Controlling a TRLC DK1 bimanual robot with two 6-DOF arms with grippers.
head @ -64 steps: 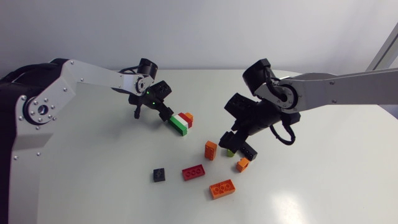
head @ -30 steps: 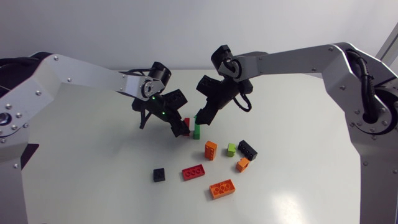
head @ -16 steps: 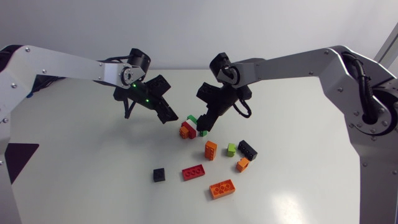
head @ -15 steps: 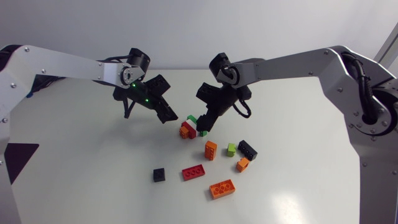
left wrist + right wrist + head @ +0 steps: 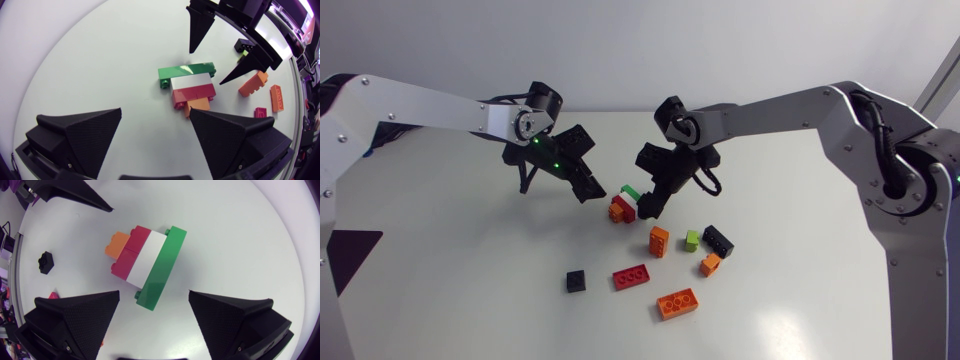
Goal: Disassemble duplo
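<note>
A small Duplo stack (image 5: 624, 203) lies on its side on the white table (image 5: 470, 260), between my two grippers. Its layers are green (image 5: 186, 73), white, red and orange (image 5: 116, 245). My left gripper (image 5: 584, 186) is open just to the left of the stack, and in its wrist view (image 5: 155, 125) the stack lies ahead of the spread fingers, untouched. My right gripper (image 5: 650, 200) is open close on the stack's right side. In the right wrist view (image 5: 155, 311) the stack's green layer (image 5: 161, 267) lies just ahead of the gap, with no contact visible.
Loose bricks lie nearer the front edge: an orange one (image 5: 659, 241), a lime one (image 5: 691, 240), a black one (image 5: 717, 240), a small orange one (image 5: 709, 264), a red one (image 5: 631, 276), a small black one (image 5: 576, 282) and a larger orange one (image 5: 677, 302).
A second ago the left gripper was at the stack and the right one over the loose bricks. The left one has since risen and drawn back to the left, the stack still lies on the table, and the right gripper has moved across and down to it.
</note>
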